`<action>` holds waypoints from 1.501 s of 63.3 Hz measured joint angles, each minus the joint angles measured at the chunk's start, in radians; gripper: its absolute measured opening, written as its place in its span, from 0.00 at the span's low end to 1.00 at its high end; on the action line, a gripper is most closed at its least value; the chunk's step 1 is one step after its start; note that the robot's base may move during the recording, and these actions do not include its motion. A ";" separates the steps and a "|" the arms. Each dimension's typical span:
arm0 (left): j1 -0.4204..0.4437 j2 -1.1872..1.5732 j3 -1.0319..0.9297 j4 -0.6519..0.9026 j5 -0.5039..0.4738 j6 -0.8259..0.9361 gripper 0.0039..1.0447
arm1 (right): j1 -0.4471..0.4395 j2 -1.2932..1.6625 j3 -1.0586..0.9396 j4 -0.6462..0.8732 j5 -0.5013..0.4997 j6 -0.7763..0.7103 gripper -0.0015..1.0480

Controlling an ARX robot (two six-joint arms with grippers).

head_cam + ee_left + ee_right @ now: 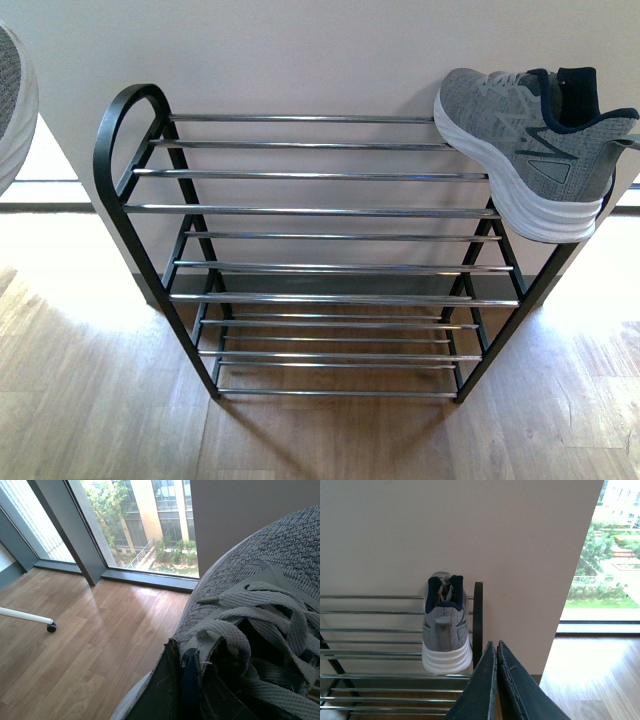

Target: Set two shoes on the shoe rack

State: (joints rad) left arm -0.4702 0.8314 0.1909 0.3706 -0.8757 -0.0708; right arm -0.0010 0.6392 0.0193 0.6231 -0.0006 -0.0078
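Observation:
One grey knit shoe [525,150] with a thick white sole rests on the top tier of the black shoe rack [310,210] at its right end, toe toward the wall. The right wrist view shows that shoe [446,630] from the heel, with my right gripper [494,647] shut and empty just behind and beside it. The other shoe [12,100] hangs in the air at the far left edge of the front view. My left gripper [175,652] is shut on that shoe's [260,600] collar, with laces and grey knit filling the right side of the view.
The rack stands against a pale wall [300,50] on a wooden floor [320,440]. Its lower tiers of silver bars [340,300] hold nothing. Floor-height windows [135,525] flank the wall. A white castor leg [30,617] stands on the floor at the left.

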 joint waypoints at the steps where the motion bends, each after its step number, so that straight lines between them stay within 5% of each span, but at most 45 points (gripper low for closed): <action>1: 0.000 0.000 0.000 0.000 0.000 0.000 0.01 | 0.000 -0.007 0.000 -0.006 0.000 0.000 0.02; 60: 0.000 0.000 0.000 0.000 0.000 0.000 0.01 | 0.000 -0.464 -0.001 -0.448 0.000 0.000 0.02; 66: 0.000 0.000 0.000 0.000 0.000 0.000 0.01 | 0.000 -0.591 0.000 -0.605 0.002 0.000 0.02; 86: 0.000 0.000 0.000 0.000 0.000 0.000 0.01 | 0.000 -0.632 0.000 -0.622 0.000 0.000 0.02; 95: 0.000 0.000 0.000 0.000 0.000 0.000 0.01 | 0.000 -0.633 0.000 -0.623 0.000 0.000 0.29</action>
State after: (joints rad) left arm -0.4702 0.8314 0.1909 0.3706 -0.8761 -0.0708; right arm -0.0010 0.0063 0.0189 0.0006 -0.0002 -0.0074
